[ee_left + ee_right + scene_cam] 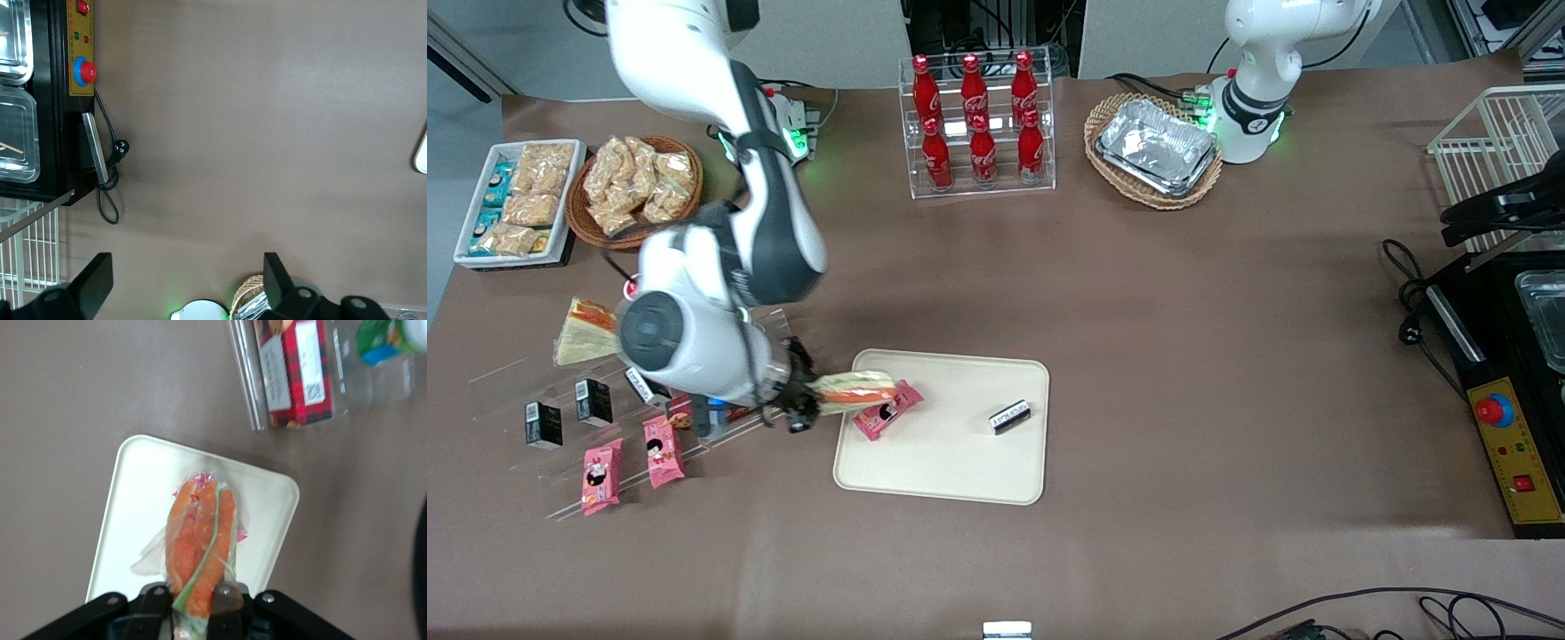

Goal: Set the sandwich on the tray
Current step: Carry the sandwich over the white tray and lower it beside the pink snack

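Note:
My right gripper is shut on the sandwich, a clear-wrapped wedge seen edge-on with orange and green filling. It hangs above the working arm's end of the cream tray, over a pink snack packet. A small black-and-white packet lies on the tray nearer the parked arm's end. Another similar wedge stands on the clear display steps beside the arm.
The clear display steps hold pink and black packets. A white snack tray, a wicker basket of snacks, a cola bottle rack and a basket of foil trays line the table's edge farthest from the front camera.

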Motion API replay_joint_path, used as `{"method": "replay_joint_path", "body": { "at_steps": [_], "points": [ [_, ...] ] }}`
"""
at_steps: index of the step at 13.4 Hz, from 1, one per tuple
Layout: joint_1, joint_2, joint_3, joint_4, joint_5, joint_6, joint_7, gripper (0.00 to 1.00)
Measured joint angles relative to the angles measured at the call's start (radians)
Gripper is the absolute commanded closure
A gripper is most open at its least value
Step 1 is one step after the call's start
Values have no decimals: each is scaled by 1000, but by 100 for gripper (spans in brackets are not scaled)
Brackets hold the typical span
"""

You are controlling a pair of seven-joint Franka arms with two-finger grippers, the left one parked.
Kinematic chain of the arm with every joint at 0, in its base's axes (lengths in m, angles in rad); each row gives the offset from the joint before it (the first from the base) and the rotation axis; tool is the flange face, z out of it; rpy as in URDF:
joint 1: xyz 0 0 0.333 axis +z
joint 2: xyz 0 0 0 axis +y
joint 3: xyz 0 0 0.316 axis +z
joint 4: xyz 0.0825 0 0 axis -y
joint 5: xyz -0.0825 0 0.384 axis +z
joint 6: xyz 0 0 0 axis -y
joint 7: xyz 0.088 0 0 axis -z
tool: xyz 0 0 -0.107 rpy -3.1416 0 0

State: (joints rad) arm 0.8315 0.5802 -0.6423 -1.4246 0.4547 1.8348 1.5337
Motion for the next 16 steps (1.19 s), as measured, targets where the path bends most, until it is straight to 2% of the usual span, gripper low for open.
{"method": "replay_joint_path", "body": {
  "at_steps": [7, 12, 13, 14, 15, 16],
  "points": [
    [3, 172, 108, 2, 0, 286, 272, 95],
    [7, 263, 125, 69, 0, 339, 358, 94],
    [7, 272, 134, 71, 0, 362, 371, 63],
    [7, 284, 141, 71, 0, 381, 379, 13],
    [7, 295, 146, 72, 0, 395, 388, 0],
    [7, 303, 148, 73, 0, 402, 401, 0]
  ]
}}
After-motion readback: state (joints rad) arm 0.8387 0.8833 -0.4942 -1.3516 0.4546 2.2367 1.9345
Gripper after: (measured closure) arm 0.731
